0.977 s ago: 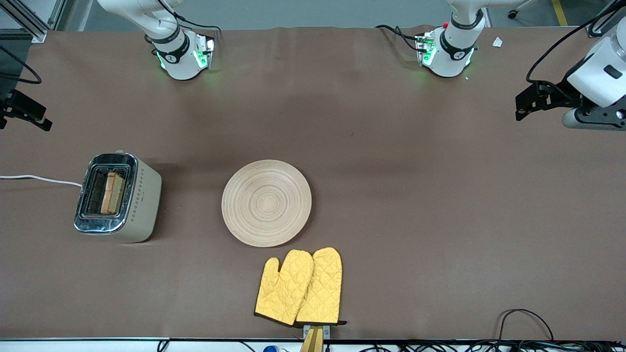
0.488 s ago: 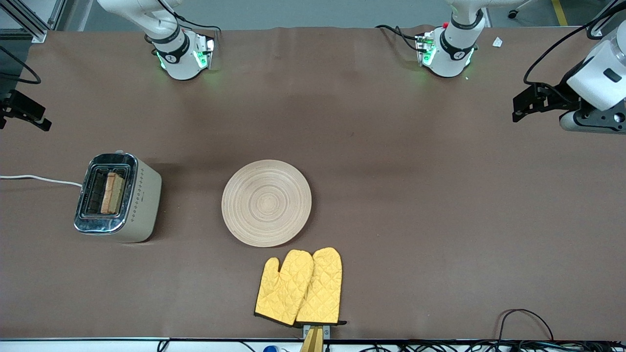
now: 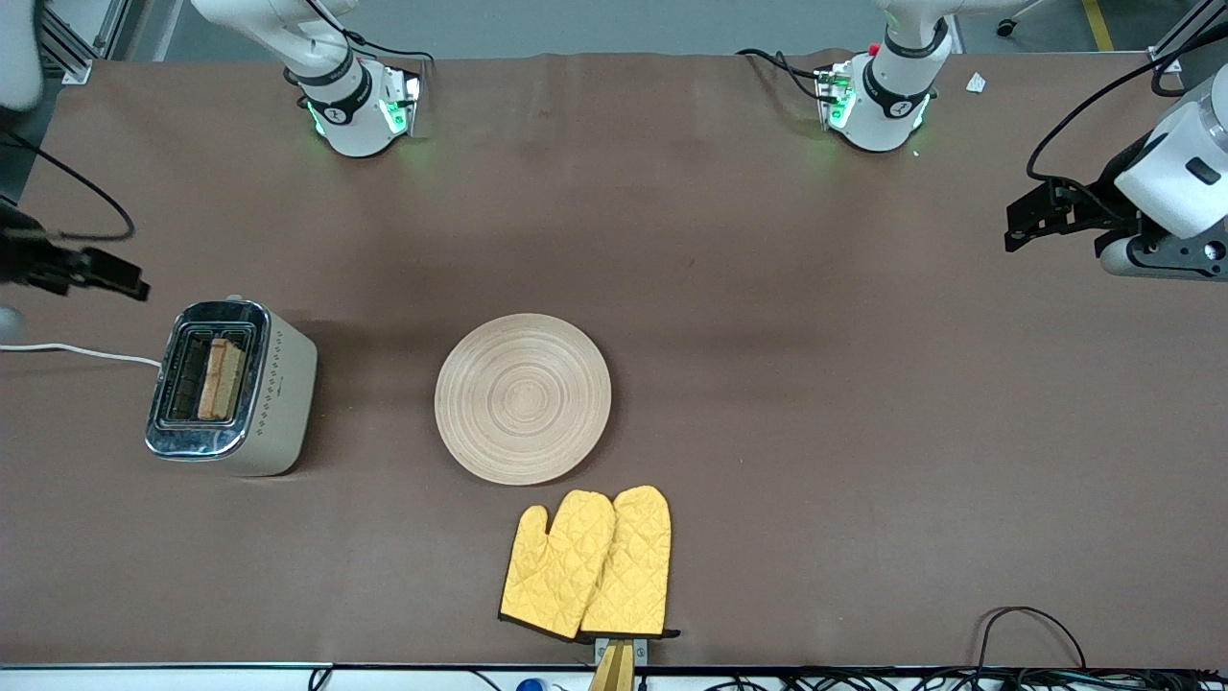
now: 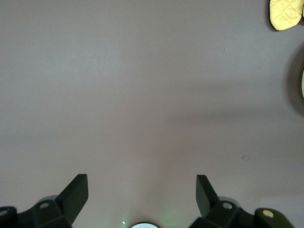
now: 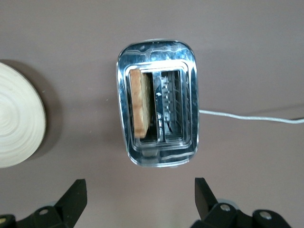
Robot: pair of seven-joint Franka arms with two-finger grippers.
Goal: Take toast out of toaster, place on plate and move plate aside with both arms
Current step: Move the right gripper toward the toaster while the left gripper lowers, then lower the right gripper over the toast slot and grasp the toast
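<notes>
The toast (image 3: 221,378) stands on edge in one slot of a chrome-topped beige toaster (image 3: 273,403); it also shows in the right wrist view (image 5: 140,103) with the toaster (image 5: 156,156). The round beige ringed plate (image 3: 523,398) lies bare mid-table; its edge shows in the right wrist view (image 5: 14,121). My right gripper (image 3: 115,278) hovers open and empty over the table beside the toaster, at the right arm's end; its jaws (image 5: 140,194) stand wide apart. My left gripper (image 3: 1028,219) hovers open and empty (image 4: 142,190) over bare table at the left arm's end.
Two yellow quilted oven mitts (image 3: 587,564) lie nearer the front camera than the plate; one tip shows in the left wrist view (image 4: 285,13). A white cord (image 3: 77,351) runs from the toaster off the table edge. Black cables (image 3: 1031,624) lie at the front edge.
My right gripper has moved in from the table's edge toward the toaster. My left gripper has shifted slightly. Toast, plate and mitts have not moved.
</notes>
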